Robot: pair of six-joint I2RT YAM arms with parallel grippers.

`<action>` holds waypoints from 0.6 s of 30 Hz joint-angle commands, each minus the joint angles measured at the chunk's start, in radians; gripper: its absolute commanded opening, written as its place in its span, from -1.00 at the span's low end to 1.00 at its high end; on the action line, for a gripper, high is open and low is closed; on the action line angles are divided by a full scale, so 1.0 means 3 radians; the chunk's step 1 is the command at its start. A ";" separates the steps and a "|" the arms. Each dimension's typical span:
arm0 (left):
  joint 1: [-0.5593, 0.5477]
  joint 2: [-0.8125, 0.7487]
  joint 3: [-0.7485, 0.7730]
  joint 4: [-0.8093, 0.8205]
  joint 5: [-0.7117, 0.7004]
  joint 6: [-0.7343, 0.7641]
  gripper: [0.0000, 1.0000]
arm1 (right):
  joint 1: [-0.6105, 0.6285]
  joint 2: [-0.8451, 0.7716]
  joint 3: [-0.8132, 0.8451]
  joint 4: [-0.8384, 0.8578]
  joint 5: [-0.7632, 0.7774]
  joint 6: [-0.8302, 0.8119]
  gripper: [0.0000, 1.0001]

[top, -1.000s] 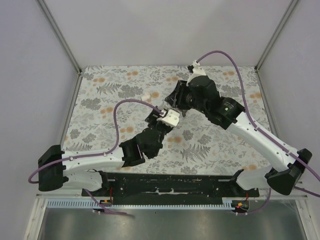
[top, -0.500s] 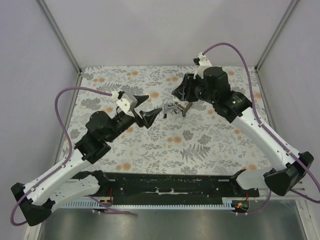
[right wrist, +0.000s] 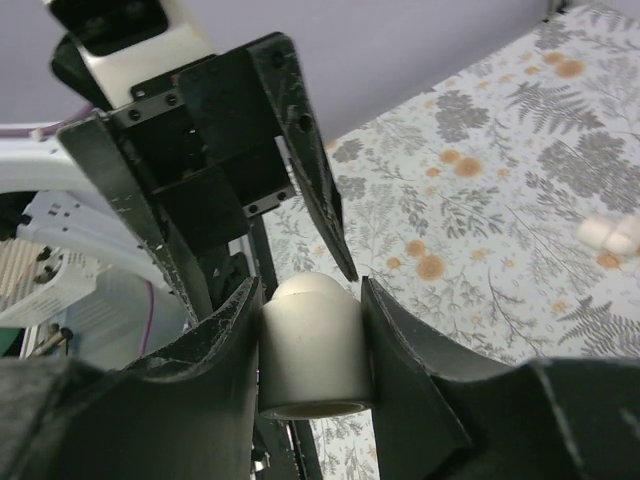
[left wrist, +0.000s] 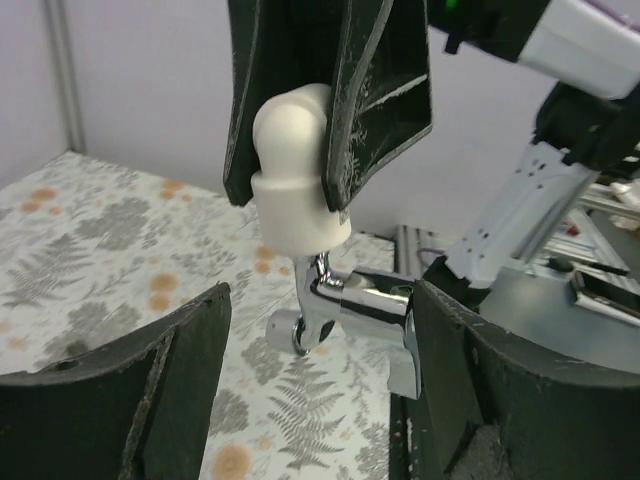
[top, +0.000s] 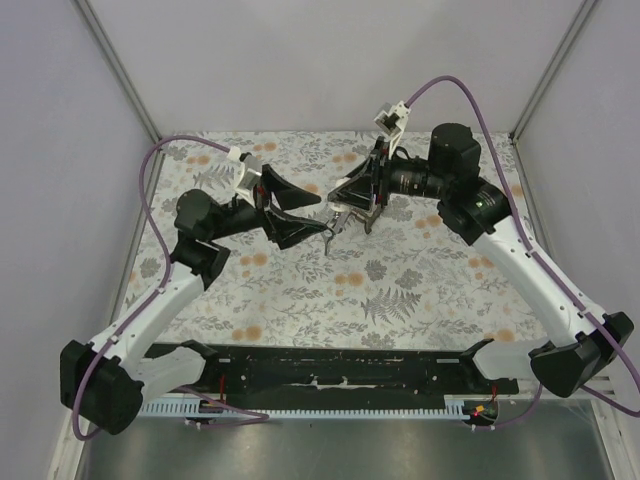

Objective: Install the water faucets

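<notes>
- Clearly off the bench (top: 420, 290), the water faucet (left wrist: 345, 310) hangs in the air at the far middle, joined under a white elbow fitting (left wrist: 290, 190).
- Right fingers (right wrist: 215, 380) are clamped on that fitting from both sides.
- Left fingers (left wrist: 110, 400) stand wide apart, holding nothing. The faucet sits between them, close to one and well clear of the other.
- Room for moving lies toward the bench's near edge; the back wall (top: 300, 60) stands along the far edge.
</notes>
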 commanded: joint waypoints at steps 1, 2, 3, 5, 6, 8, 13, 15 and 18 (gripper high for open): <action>0.0020 0.0200 0.0067 0.1123 0.0661 -0.0874 0.57 | 0.0014 -0.0062 0.0132 0.0400 -0.0586 -0.0072 -1.00; 0.0020 0.0252 0.0067 0.1246 0.0692 -0.0976 0.57 | 0.0014 -0.0062 0.0137 0.0415 -0.0611 -0.0077 -1.00; 0.0020 0.0308 0.0062 0.1369 0.0723 -0.1124 0.58 | 0.0009 -0.0052 0.0148 0.0415 -0.0652 -0.0087 -1.00; 0.0015 0.0420 0.0031 0.1655 0.0764 -0.1339 0.58 | 0.0014 -0.0026 0.0158 0.0436 -0.0729 -0.0092 -1.00; 0.0015 0.0471 0.0016 0.1742 0.0784 -0.1416 0.58 | 0.0014 -0.0011 0.0153 0.0486 -0.0754 -0.0072 -1.00; 0.0015 0.0563 0.0021 0.1901 0.0800 -0.1565 0.58 | 0.0014 0.0025 0.0143 0.0619 -0.0831 0.0010 -1.00; -0.0047 0.0778 0.0010 0.2377 0.0825 -0.1964 0.58 | 0.0014 0.0127 0.0142 0.0926 -0.0980 0.0199 -1.00; -0.0103 0.0845 0.0021 0.2464 0.0825 -0.2056 0.58 | 0.0009 0.0153 0.0163 0.0967 -0.1005 0.0225 -1.00; -0.0159 0.0942 0.0011 0.2815 0.0841 -0.2316 0.59 | 0.0014 0.0178 0.0173 0.1014 -0.1026 0.0240 -1.00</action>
